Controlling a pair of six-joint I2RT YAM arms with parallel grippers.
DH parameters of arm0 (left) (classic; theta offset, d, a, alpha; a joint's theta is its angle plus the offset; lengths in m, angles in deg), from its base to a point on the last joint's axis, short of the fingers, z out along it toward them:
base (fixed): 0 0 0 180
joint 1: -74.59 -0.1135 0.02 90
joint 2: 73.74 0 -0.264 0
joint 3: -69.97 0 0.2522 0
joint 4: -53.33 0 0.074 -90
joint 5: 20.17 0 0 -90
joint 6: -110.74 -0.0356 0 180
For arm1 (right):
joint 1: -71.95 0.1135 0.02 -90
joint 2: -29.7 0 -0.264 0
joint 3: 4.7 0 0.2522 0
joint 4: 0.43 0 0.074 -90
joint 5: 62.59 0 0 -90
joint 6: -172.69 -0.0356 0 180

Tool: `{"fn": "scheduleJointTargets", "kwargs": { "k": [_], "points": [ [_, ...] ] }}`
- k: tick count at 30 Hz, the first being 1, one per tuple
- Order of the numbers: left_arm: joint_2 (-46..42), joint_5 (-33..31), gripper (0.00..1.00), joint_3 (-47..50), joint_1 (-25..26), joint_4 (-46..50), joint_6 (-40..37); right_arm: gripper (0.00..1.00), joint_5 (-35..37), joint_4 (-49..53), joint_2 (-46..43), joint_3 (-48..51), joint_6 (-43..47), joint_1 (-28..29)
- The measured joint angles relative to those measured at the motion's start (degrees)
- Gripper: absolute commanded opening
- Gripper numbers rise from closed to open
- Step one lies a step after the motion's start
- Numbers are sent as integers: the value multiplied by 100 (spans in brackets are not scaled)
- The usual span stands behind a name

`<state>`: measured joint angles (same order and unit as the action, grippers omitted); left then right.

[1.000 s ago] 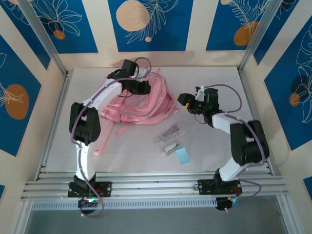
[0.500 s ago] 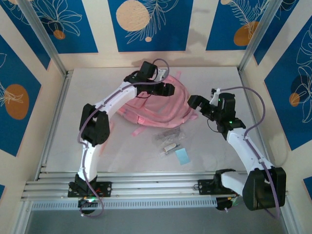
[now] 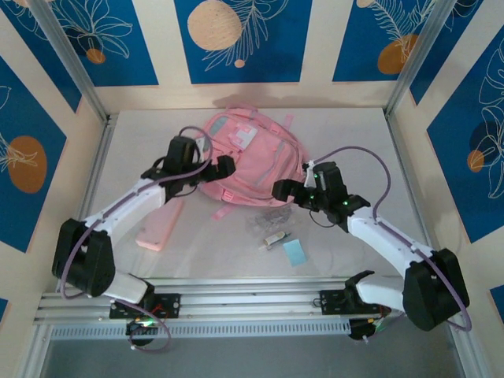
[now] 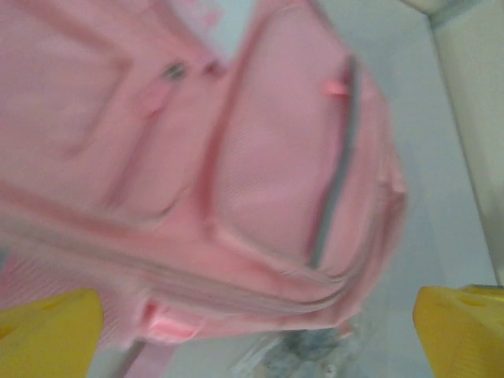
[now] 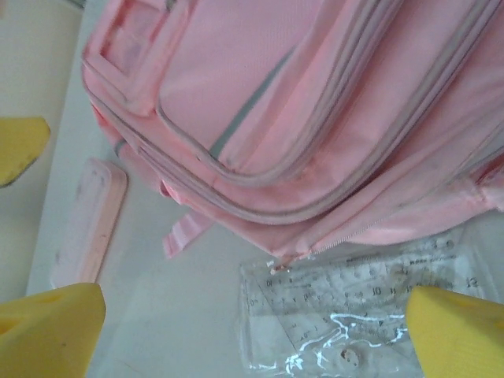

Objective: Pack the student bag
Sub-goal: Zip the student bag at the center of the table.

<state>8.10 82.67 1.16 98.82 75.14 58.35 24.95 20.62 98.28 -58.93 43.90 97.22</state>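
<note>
- top external view: the bag (image 3: pixel 248 153) lies flat in the upper middle of the frame, front pockets up, probably so its zips can be reached.
- the left gripper (image 3: pixel 224 167) is at the bag's left edge and the right gripper (image 3: pixel 281 190) at its lower right edge; both are spread wide and hold nothing.
- a pink pouch (image 3: pixel 161 224) and a clear ruler packet (image 3: pixel 272 219) wait below the bag, unpacked.

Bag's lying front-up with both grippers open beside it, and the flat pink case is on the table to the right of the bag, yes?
No. The flat pink case lies to the left of the bag, near the left arm; the top view shows it. The rest is right: the bag lies front-up, with the left gripper and right gripper open beside it.
</note>
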Motion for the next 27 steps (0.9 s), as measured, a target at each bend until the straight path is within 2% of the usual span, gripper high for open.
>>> {"fn": "scheduleJointTargets", "kwargs": {
  "k": [5,9,13,15,19,21,22,27],
  "points": [
    [-103,-341,83,1464,-72,-822,835,95,98,-46,426,-188,-92,332],
    [153,-535,75,1882,-72,-1735,1368,95,105,-168,645,-293,-197,621],
    [782,-704,69,1921,-72,-2815,1762,91,111,-321,931,-466,-216,903],
    [1121,-739,57,1904,-70,-3274,1878,91,96,-363,1069,-586,-210,1051],
    [1722,-758,17,1799,-52,-4013,2146,88,42,-568,1305,-721,-136,1351],
    [1816,-828,3,1801,-17,-4260,2275,85,-63,-734,1362,-708,-96,1447],
    [1814,-872,0,1803,4,-4350,2321,83,-129,-881,1397,-675,-57,1506],
    [1558,-1021,0,1812,195,-4417,2546,78,-369,-1513,1751,-557,160,1799]
  ]
}}
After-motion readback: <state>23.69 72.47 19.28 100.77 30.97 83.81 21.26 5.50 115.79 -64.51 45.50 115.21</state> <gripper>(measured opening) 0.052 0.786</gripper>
